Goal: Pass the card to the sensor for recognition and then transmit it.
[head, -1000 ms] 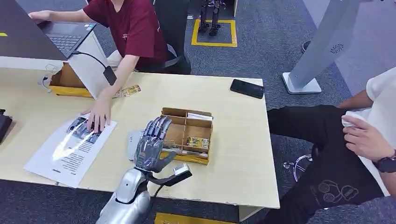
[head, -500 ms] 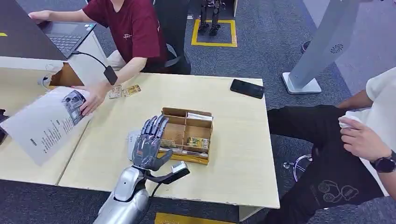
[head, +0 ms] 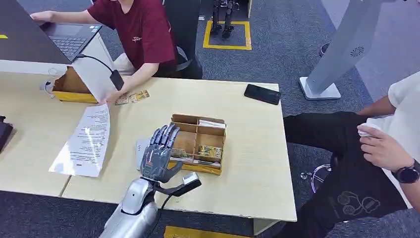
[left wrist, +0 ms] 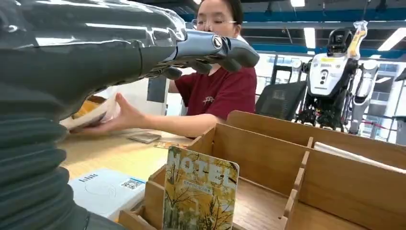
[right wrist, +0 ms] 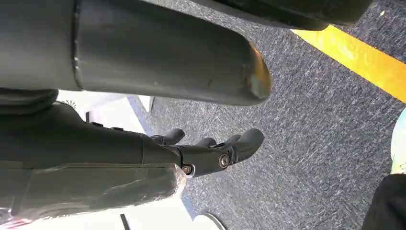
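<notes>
The printed sheet (head: 84, 141) a person lifted half a second ago is now being laid on the table's (head: 252, 178) left part. The left hand (head: 158, 153) hovers, fingers spread and holding nothing, over the compartmented wooden box (head: 198, 141) near the front edge, where a glossy leaf-patterned card (left wrist: 201, 194) stands upright. The right hand (right wrist: 210, 153) hangs, fingers loosely apart, above grey carpet

Bright, even overhead light — glare streaks the laminated sheet (head: 85, 141); wrist views blur the near arm covers.
</notes>
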Available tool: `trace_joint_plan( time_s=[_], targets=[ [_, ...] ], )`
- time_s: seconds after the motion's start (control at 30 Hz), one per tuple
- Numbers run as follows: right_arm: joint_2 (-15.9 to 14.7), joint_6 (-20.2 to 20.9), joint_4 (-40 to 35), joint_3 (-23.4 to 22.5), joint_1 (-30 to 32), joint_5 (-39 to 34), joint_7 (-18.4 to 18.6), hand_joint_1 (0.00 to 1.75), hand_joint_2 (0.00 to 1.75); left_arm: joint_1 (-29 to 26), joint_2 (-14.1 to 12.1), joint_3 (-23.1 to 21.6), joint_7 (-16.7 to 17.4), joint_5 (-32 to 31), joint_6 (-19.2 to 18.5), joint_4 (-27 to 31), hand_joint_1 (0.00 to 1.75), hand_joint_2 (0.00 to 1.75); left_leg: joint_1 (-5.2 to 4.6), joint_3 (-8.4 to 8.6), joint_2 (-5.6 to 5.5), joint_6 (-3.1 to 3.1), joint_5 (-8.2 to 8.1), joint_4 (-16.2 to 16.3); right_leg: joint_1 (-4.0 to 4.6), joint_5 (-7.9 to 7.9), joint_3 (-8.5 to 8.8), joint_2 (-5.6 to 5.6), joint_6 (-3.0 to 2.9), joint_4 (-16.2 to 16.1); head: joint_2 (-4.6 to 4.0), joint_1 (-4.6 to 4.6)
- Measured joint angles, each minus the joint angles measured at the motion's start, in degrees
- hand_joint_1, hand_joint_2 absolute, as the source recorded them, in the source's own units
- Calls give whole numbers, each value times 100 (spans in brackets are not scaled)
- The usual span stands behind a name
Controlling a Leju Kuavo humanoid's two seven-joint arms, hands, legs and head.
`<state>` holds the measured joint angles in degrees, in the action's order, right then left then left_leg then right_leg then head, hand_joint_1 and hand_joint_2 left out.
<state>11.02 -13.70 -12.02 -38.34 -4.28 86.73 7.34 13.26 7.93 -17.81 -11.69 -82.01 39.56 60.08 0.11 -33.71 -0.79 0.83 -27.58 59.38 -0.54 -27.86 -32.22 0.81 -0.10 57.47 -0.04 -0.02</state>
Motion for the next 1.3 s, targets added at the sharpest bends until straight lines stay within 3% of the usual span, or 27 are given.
trace_joint_plan(
  time_s=[0.17,0.2,0.23,0.27,0.37,0.43,0.6,0.67,0.77,0.8,1.27,1.3],
  targets=[
    [0,0,0,18,-1,0,0,0,0,-1,0,17,-20,37,0,-35,2,175,0,0,0,0,0,0,0,0,0,0,0,0,0,0],
    [0,0,0,22,0,0,-2,0,0,-1,0,20,-22,42,0,-48,164,175,0,0,0,0,0,0,0,0,0,0,0,0,0,0],
    [0,0,0,26,0,0,-9,0,0,-1,0,22,-28,44,0,-59,164,175,0,0,0,0,0,0,0,0,0,0,0,0,0,0],
    [0,0,0,31,-1,0,-11,0,0,-1,-2,24,-35,57,0,-72,175,175,0,0,0,0,0,0,0,0,0,0,0,0,0,-2],
    [0,0,0,44,-1,0,-33,0,0,0,-20,35,-42,94,-4,-127,175,175,0,0,0,0,0,0,0,0,0,0,0,0,0,0],
    [0,0,0,61,-1,0,-35,0,0,0,-28,39,-48,131,-2,-149,159,175,0,0,0,0,0,0,0,0,0,0,0,0,0,0],
    [0,-2,-2,88,-1,0,-70,0,0,-6,-48,50,-98,254,-15,-153,175,175,0,0,0,0,0,0,0,0,0,0,0,0,0,0],
    [0,-2,-2,94,-1,0,-87,0,0,-11,-65,52,-114,280,-20,-153,164,175,0,-1,0,0,0,0,0,0,0,0,0,0,0,0],
    [0,-2,-2,103,-1,0,-109,0,0,-15,-85,57,-120,284,-26,-153,166,175,0,0,0,0,0,0,0,0,1,0,0,0,0,0],
    [0,-2,-2,105,-1,0,-111,0,0,-16,-89,59,-122,289,-33,-153,175,175,0,0,0,0,0,0,0,0,1,0,0,0,0,0],
    [0,-4,-2,109,-1,0,-127,0,0,-18,-129,105,-234,411,-127,-149,175,175,0,2,-1,-1,1,0,0,0,4,-1,0,0,0,0],
    [0,-4,-2,109,-1,0,-127,0,0,-18,-129,105,-240,420,-129,-149,150,175,0,2,-1,-1,1,0,0,0,4,-1,0,0,0,0]
  ],
)
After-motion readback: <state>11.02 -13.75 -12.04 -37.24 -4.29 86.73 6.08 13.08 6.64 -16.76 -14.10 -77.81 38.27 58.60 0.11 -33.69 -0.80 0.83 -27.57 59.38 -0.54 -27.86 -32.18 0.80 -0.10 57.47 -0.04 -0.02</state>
